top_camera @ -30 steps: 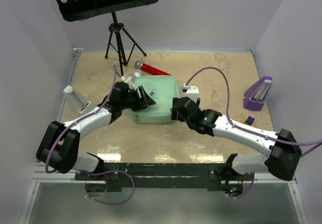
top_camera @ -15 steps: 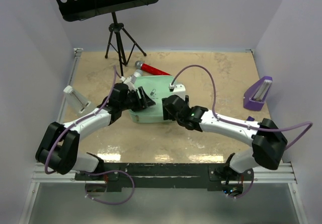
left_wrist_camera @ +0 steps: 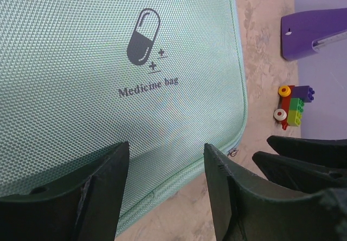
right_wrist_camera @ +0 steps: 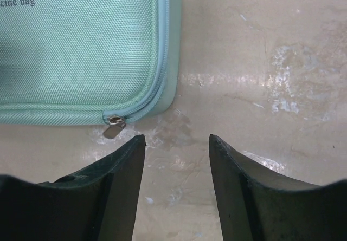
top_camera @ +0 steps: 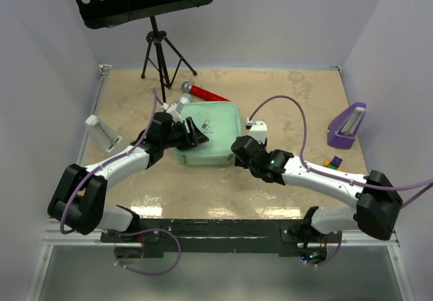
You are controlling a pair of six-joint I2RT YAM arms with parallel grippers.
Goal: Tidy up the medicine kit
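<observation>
The mint-green square fabric zip case (top_camera: 211, 133), printed "Medicine bag", lies flat and zipped mid-table on the beige marbled tabletop (top_camera: 291, 91). Metal zipper pull (right_wrist_camera: 115, 121) sits at its near right corner. My left pincer (left_wrist_camera: 167, 162) is spread, over the lid's left part; contact unclear. My right pincer (right_wrist_camera: 176, 143) is spread too, over bare table just off that corner. Red stick with grey head (top_camera: 203, 93) just behind the case. Purple plastic stand (top_camera: 346, 126) and coloured toy bricks (left_wrist_camera: 293, 108) well off right.

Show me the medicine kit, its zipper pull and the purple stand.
medicine kit (left_wrist_camera: 81, 89): left wrist view, green fabric top.
zipper pull (right_wrist_camera: 115, 121): right wrist view, metal tab.
purple stand (left_wrist_camera: 303, 27): left wrist view, side wall.
</observation>
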